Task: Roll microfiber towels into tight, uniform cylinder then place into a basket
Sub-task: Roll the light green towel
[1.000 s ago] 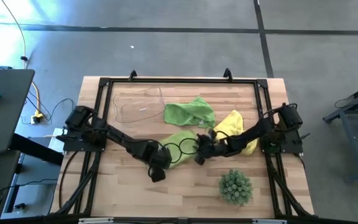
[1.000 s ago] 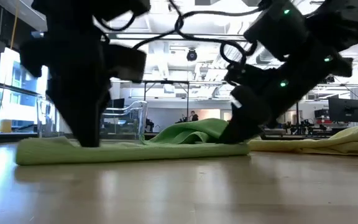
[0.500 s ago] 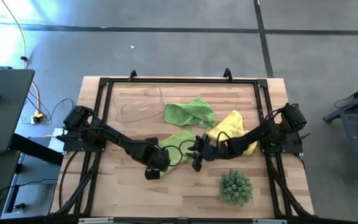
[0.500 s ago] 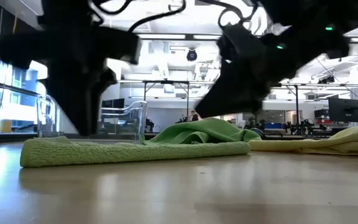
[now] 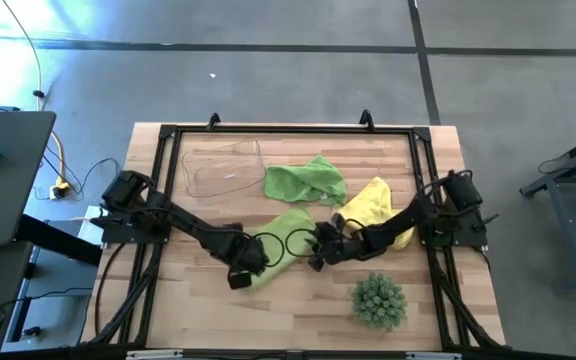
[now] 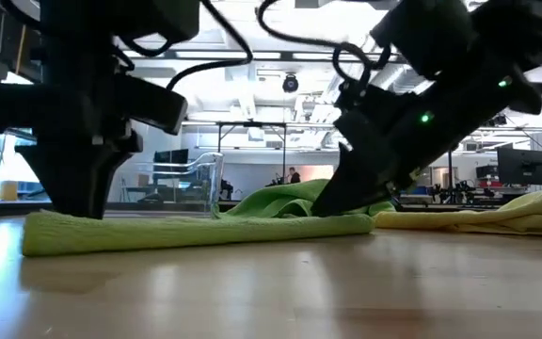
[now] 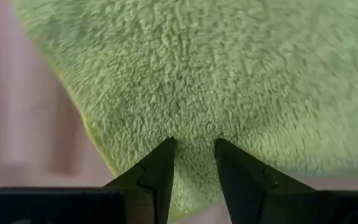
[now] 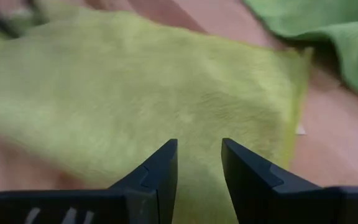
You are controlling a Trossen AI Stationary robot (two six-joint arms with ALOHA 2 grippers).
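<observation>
Wooden slats of the table (image 5: 208,310) fill the space inside a black frame, the clear basket (image 5: 220,167) sitting at its far left corner, empty. Nearer, the left gripper (image 5: 238,277) presses down on the left end of a flattened lime towel (image 5: 286,225), fingers a little apart; the right gripper (image 5: 317,260) does the same at the towel's right end, fingers likewise parted. Another lime towel (image 5: 306,182) and a yellow towel (image 5: 371,202) lie crumpled beyond. To roll tight, both ends should turn together, evenly, keeping the edge straight
</observation>
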